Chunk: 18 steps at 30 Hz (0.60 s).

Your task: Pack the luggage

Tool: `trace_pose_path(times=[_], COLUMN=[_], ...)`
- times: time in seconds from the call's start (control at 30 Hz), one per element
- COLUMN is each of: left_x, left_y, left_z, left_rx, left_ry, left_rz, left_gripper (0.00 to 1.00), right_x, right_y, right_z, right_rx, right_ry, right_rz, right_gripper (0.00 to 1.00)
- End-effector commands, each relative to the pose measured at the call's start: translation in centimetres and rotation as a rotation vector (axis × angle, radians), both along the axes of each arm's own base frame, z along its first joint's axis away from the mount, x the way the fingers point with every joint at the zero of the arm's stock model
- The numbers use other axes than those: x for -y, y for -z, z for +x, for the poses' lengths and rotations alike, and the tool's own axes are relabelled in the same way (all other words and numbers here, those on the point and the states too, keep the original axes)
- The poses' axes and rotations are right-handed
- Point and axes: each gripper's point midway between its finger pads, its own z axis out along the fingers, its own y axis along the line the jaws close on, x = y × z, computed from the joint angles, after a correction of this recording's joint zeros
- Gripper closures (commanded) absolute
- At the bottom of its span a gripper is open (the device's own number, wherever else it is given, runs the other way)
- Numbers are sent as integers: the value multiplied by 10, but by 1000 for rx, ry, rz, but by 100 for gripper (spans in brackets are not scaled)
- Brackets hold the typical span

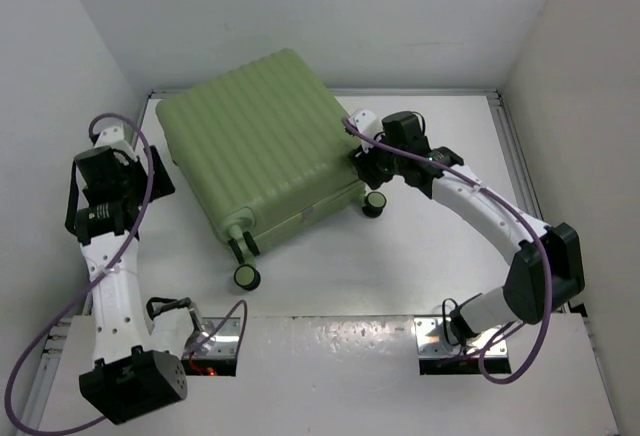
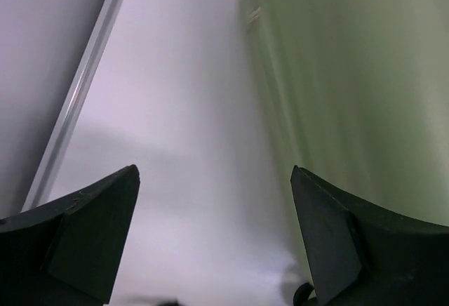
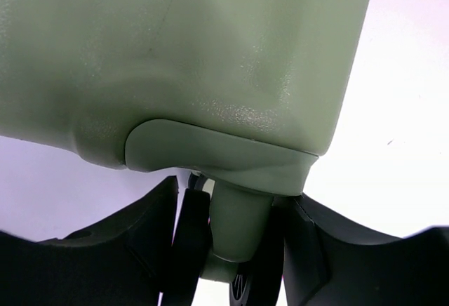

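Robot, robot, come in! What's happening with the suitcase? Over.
Copy: left gripper open, empty, beside the luggage; right gripper straddling its wheel stem, grip unclear. Luggage closed, flat on table. Nothing in the way, over.

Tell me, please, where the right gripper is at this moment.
In the top view the right gripper is at the right-hand corner of the luggage. The right wrist view shows its fingers on either side of a wheel stem.
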Motion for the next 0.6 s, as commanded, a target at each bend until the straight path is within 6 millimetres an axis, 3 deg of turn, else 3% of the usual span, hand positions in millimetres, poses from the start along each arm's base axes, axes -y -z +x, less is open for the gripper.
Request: trace_pose_path(times=[0.0,0.2,0.27,0.47,0.5,0.53,0.57], left_x=[-27,-40,-46,-50,-46,-39,-40], left_y=[32,88,103,124,131,138,128], left_z=[-27,-5,14,88,109,116,137], left_rx=[-128,-274,-307,-226,-201,-219,-177], left_ry=[-221,-234,-233,-167,-117,-93,-62], left_rz=[-12,-202,-287,-459,-490,-505,-498], left_gripper=[6,11,11,6,6,6,6], right_x=[-31,-34,-34,-29,-28,-27,-25], right_y=[13,10,10,18,18,19,21], right_z=[20,22,22,15,14,12,10], right_rx=[64,58,48,5,-9,-27,-46], right_ry=[-69,-72,-67,-43,-31,-15,-2], right_rz=[64,77,82,83,91,99,99], right_gripper=[100,100,100,100,100,100,100])
